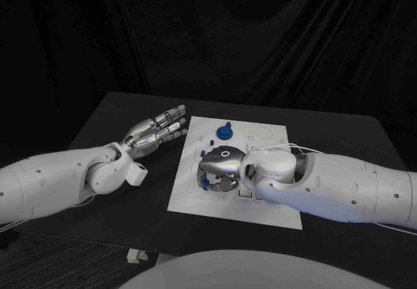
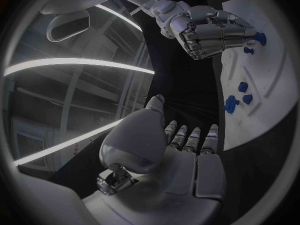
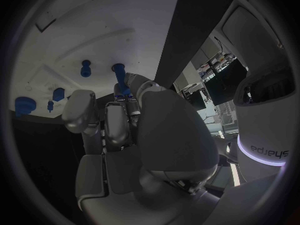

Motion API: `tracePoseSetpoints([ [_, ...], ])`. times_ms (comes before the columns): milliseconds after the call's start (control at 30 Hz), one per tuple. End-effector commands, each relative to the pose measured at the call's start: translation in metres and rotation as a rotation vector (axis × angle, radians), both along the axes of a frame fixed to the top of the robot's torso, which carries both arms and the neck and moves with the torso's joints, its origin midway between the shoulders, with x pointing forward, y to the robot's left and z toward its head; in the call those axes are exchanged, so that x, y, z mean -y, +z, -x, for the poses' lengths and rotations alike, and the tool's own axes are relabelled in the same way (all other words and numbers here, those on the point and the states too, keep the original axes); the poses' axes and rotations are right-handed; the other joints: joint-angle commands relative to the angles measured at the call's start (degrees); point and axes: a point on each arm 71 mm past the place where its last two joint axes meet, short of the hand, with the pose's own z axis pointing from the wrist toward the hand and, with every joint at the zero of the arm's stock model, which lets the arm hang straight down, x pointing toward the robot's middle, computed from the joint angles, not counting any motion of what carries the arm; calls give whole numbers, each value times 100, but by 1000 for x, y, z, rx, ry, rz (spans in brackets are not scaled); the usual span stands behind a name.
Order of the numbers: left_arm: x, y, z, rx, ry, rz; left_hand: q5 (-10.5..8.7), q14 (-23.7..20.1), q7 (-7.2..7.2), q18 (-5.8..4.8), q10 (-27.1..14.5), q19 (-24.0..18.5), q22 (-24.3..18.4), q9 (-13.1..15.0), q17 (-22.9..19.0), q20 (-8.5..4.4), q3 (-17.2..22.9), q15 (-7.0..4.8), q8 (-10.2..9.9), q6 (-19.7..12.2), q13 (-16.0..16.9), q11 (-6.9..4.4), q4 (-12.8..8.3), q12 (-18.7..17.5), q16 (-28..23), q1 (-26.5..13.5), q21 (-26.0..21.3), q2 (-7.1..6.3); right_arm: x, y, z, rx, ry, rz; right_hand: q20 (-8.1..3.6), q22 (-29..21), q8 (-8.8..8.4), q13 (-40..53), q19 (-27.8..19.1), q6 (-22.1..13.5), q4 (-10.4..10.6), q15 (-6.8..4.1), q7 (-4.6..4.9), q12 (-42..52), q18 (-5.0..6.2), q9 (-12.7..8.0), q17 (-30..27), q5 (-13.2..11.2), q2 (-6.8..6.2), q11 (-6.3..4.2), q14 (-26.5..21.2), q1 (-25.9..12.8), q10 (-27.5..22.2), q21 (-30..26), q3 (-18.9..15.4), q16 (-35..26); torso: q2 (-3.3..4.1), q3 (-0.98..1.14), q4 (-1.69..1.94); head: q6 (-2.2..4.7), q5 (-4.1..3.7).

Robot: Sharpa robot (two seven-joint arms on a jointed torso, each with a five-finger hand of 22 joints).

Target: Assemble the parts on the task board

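Two hands are working: the right hand (image 1: 222,168) is pinching a blue peg (image 3: 120,78) over the board (image 1: 271,135), the left hand (image 1: 158,132) is hovering released beside it, and a loose pinch risks tilting the peg.

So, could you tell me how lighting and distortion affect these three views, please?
Head view: dim, black surroundings, the white board the brightest thing, the right hand hiding parts under it. Left wrist view: fisheye bends the board's edge, bright light strips curve behind the left hand. Right wrist view: the hand is close and soft, blue parts small.
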Motion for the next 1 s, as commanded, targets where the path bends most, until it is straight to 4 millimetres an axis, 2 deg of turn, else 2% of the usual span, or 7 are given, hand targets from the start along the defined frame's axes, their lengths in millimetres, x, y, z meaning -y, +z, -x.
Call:
tracePoseSetpoints([
  [33, 0, 10, 1, 107, 5, 103, 63, -5, 3, 82, -15, 41, 62, -8, -26, 10, 48, 24, -39, 23, -9, 84, -100, 79, -26, 24, 5, 46, 1, -3, 0, -3, -11, 20, -14, 871, 31, 263, -28, 23, -115, -7, 29, 188, 15, 97, 19, 51, 115, -86, 89, 117, 558, 14, 215, -13, 2, -1, 2, 0, 0],
  [433, 0, 10, 0, 104, 2, 103, 63, -5, 6, 82, -15, 43, 66, -8, -26, 12, 49, 27, -39, 24, -10, 88, -102, 76, -25, 23, 6, 47, 2, -7, 1, -12, -16, 32, -14, 869, 17, 268, -37, 13, -140, -5, 33, 173, 17, 101, -1, 71, 103, -82, 79, 107, 559, 2, 214, -29, 4, -1, 1, 0, -14],
  [633, 0, 9, 0, 103, 0, 103, 64, -5, 11, 82, -16, 45, 69, -9, -26, 14, 51, 30, -40, 19, -10, 92, -105, 77, -25, 24, 7, 50, 4, -11, -1, -23, -41, 70, 88, 772, -388, 210, -210, -638, -106, 143, 161, -177, 67, -22, -235, -155, -12, 104, -60, -163, -72, -382, 151, -204, 0, -1, -1, 0, -5],
  [667, 0, 9, 0, 102, 0, 102, 64, -5, 11, 82, -16, 45, 69, -9, -26, 14, 51, 30, -40, 19, -10, 92, -105, 77, -25, 24, 7, 50, 4, -11, -1, -25, -47, 76, 78, 734, -499, 208, -281, -844, -96, 87, 24, -303, 111, -63, -317, -241, -70, 155, -119, -226, -381, -541, 126, -265, 0, -1, 0, 0, -6],
  [733, 0, 9, 0, 101, 0, 102, 64, -5, 11, 82, -16, 45, 69, -9, -26, 14, 51, 30, -40, 19, -10, 92, -105, 77, -25, 24, 7, 50, 6, -12, -2, -27, -57, 86, 61, 693, -564, 225, -362, -1030, -96, 58, 47, -377, 142, -100, -406, -349, -118, 165, -192, -289, -698, -713, 56, -331, 0, -1, 0, 0, -8],
  [900, 0, 9, 0, 100, 0, 101, 64, -5, 15, 81, -16, 45, 67, -9, -26, 16, 53, 33, -40, 20, -10, 96, -108, 76, -25, 25, 7, 51, 9, -13, -3, -26, -86, 105, 103, 566, -540, 262, -678, -1747, -113, 104, -352, -423, 221, -243, -766, -571, -72, 193, -518, -279, -1660, -1328, -489, -587, 1, 0, 2, 0, -14],
  [1000, 0, 9, 0, 100, 0, 100, 64, -5, 15, 81, -16, 45, 67, -9, -26, 16, 53, 33, -40, 20, -10, 96, -108, 76, -25, 25, 7, 51, 13, -13, -3, -8, -91, 105, 163, 419, -547, 271, -1083, -2122, 445, 152, -484, -272, 332, -333, -1361, -675, -161, 200, -1009, 137, -2551, -2116, -1215, -955, 2, -2, -2, 0, -7],
])
